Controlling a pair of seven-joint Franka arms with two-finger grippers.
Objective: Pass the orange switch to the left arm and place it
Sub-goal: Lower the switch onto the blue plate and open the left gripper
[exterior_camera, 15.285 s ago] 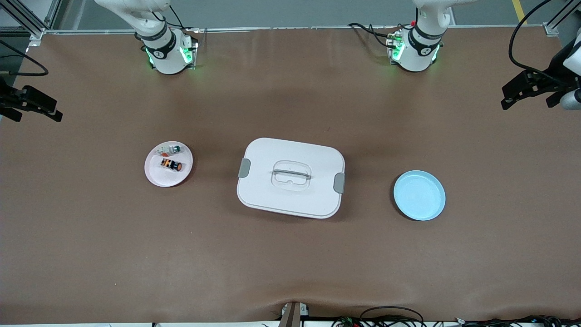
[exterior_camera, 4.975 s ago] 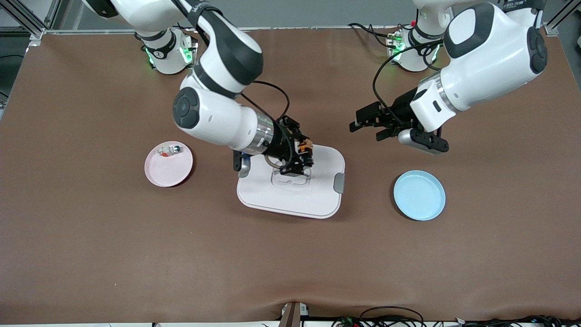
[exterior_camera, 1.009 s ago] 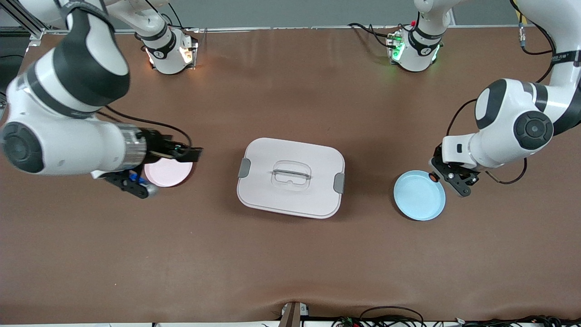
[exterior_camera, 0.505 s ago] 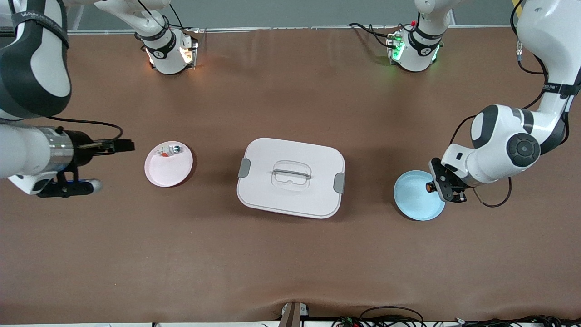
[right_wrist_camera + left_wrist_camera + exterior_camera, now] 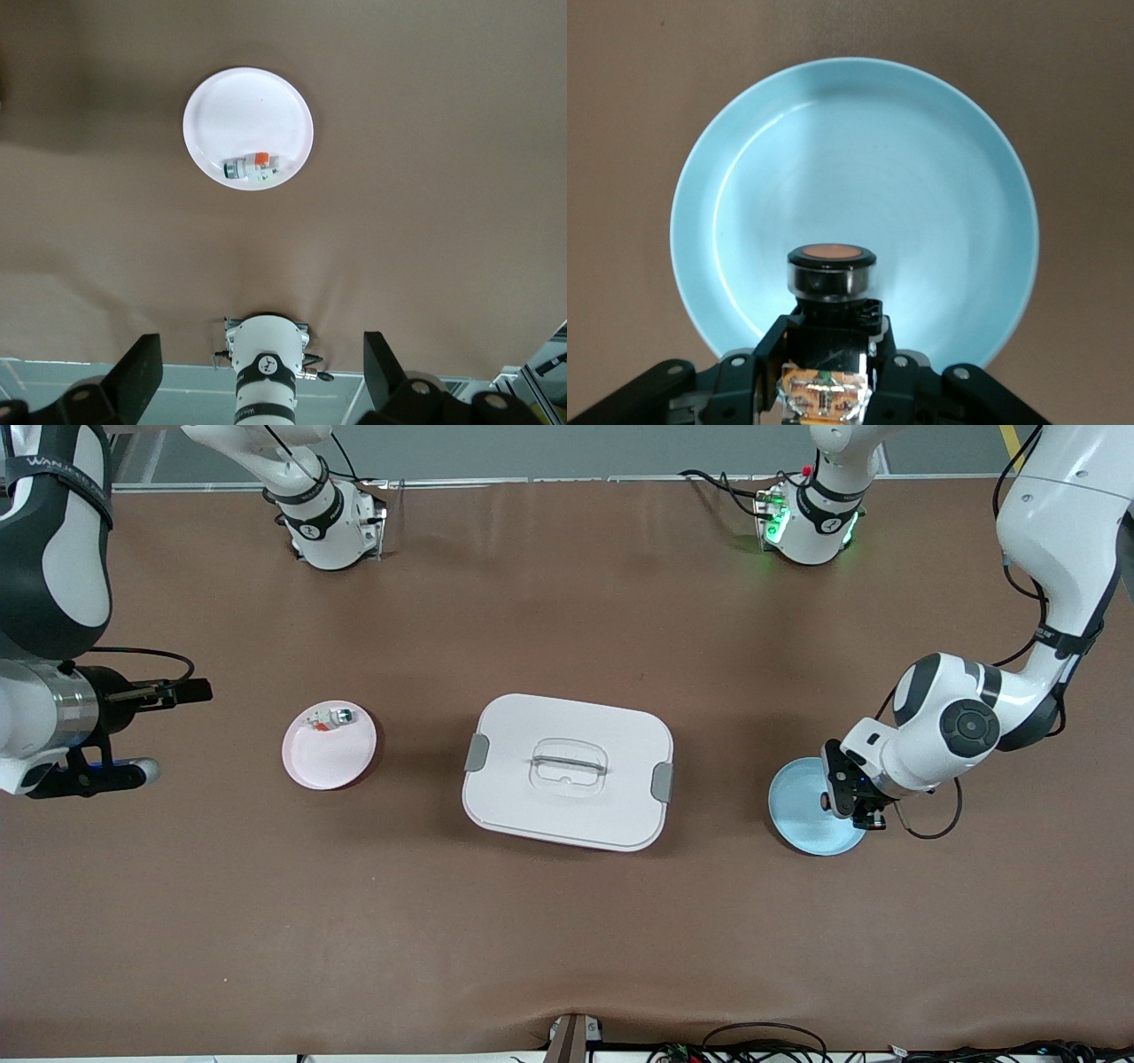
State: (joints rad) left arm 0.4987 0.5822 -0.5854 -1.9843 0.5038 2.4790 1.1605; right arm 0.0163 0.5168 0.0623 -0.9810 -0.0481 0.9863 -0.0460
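Observation:
The orange switch (image 5: 831, 274) is a black push-button part with a round orange end. My left gripper (image 5: 831, 343) is shut on it and holds it just above the blue plate (image 5: 930, 168). In the front view the left gripper (image 5: 839, 797) is over the blue plate (image 5: 802, 815) at the left arm's end of the table. My right gripper (image 5: 182, 691) is open and empty, up in the air beside the pink plate (image 5: 323, 757) toward the right arm's end. The white box (image 5: 567, 806) sits in the middle of the table between the two plates.
A white-grey part with a green end (image 5: 332, 716) lies on the pink plate; it also shows in the right wrist view (image 5: 252, 166) on that plate (image 5: 248, 106). The arm bases (image 5: 328, 522) (image 5: 811, 522) stand along the table's edge farthest from the front camera.
My left gripper has moved with the orange switch from the blue plate's rim to over its inside and come lower. My right gripper has drawn away from the pink plate toward the right arm's end.

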